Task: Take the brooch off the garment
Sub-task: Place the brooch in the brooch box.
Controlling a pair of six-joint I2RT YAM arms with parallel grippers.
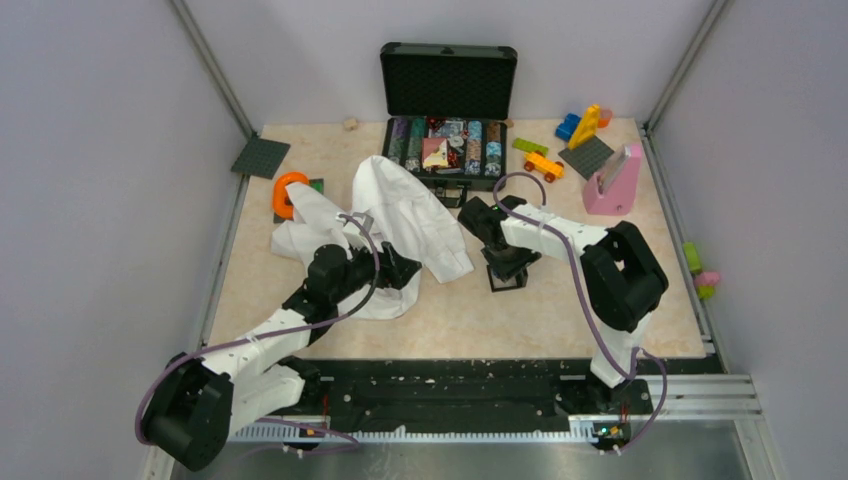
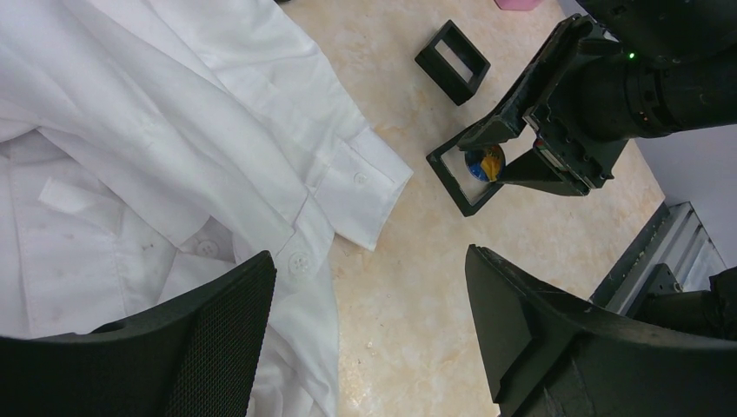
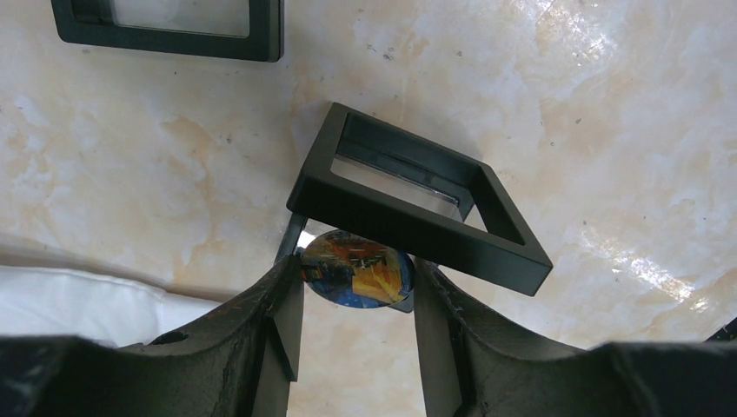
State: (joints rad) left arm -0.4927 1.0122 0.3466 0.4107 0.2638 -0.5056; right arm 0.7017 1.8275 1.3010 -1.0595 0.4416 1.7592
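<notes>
Right gripper (image 3: 356, 291), mine, stands partly closed with the brooch (image 3: 356, 268) pinched edge to edge between its fingers; it is a round orange-and-blue disc, held face up. Brooch location: clear of the garment (image 2: 174, 130), low over the table (image 3: 130, 174), at the lip of an open black frame (image 3: 417, 230). Whether it touches that frame I cannot tell. A second frame (image 3: 174, 45) lies nearby. Judgement: the edge grip keeps the face flat for lowering. Removal looks done and setting down remains. Left gripper (image 2: 367, 261) is spread wide and holds nothing, hovering beside the garment's cuff, placed, I judge, to steady the cloth if needed. Risk: the disc slipping from so narrow a pinch.
</notes>
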